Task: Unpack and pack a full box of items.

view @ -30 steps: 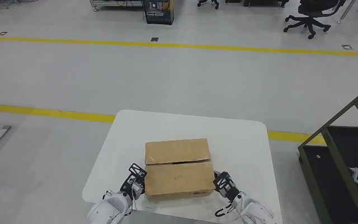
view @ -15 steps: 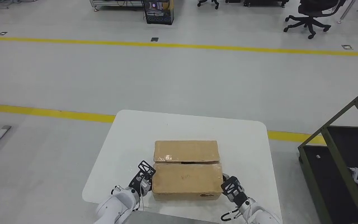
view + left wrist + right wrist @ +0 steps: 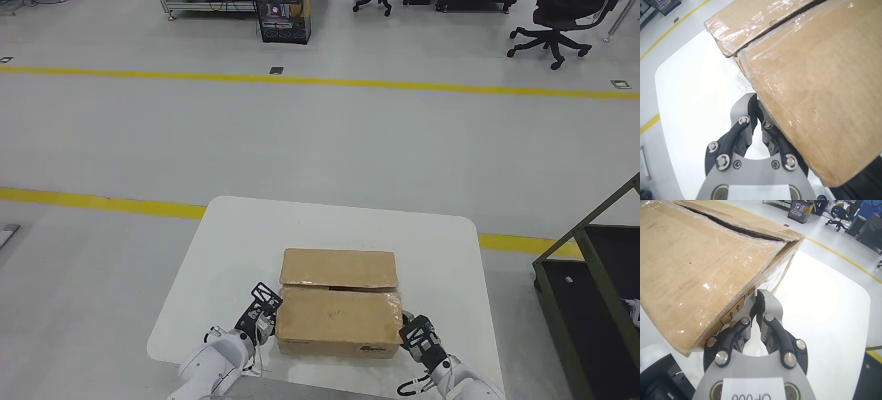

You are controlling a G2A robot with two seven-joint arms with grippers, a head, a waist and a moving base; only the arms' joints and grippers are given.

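Cardboard box (image 3: 338, 300), flaps down with a gap along the seam, sits on the white table (image 3: 230, 260) toward its near edge. Left gripper (image 3: 755, 98) is against the box's left side and right gripper (image 3: 757, 294) against its right side. Both have their fingers pressed together, gripping nothing.

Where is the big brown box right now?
In the top view, the box sits on the white table, near the edge closest to the robot. The left hand is at one end and the right hand at the other.
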